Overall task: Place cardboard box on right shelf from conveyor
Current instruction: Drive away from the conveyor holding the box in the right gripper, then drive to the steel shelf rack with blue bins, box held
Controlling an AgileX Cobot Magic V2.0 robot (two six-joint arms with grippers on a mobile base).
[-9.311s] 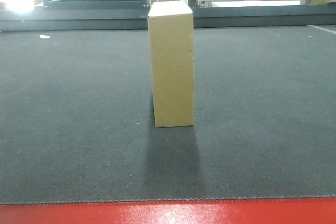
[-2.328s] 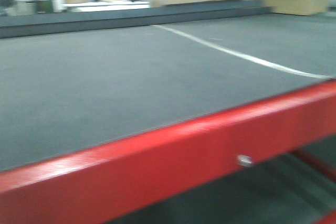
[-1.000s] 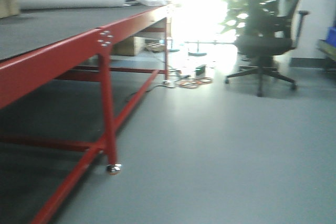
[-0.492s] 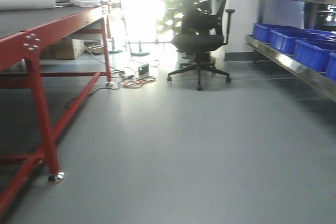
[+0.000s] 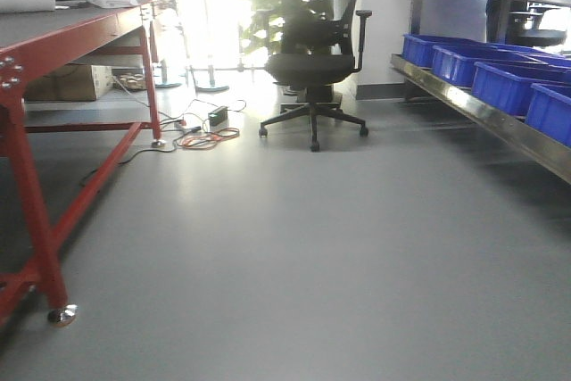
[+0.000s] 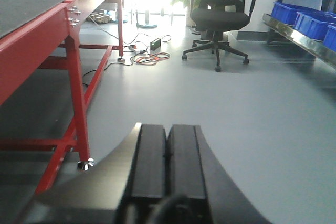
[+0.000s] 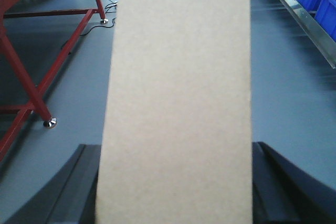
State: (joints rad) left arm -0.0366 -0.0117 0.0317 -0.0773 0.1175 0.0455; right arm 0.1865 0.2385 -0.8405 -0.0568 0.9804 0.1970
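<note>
The cardboard box point(image 7: 176, 93) stood upright between the right gripper's point(image 7: 176, 192) jaws, which were clamped on its two long sides. The dark fingers point(image 7: 73, 192) showed at either lower edge of the box in the right wrist view, and its plain tan face filled the middle of that view. The box was off the conveyor point(image 5: 80, 35) and hung above the grey floor point(image 5: 312, 247), with the conveyor's red legs to its left and the right shelf point(image 5: 482, 116) to its right. The left gripper point(image 6: 168, 156) had its black pads pressed together on nothing, held low over the floor beside the conveyor's frame.

A broad strip of open floor ran between the conveyor's red edge and the shelf's steel lip. At its far end stood a black office chair point(image 5: 312, 60), and a tangle of cables point(image 5: 203, 136) lay near a conveyor leg. Blue bins point(image 5: 455, 60) sat in a row on the shelf, just behind the lip.
</note>
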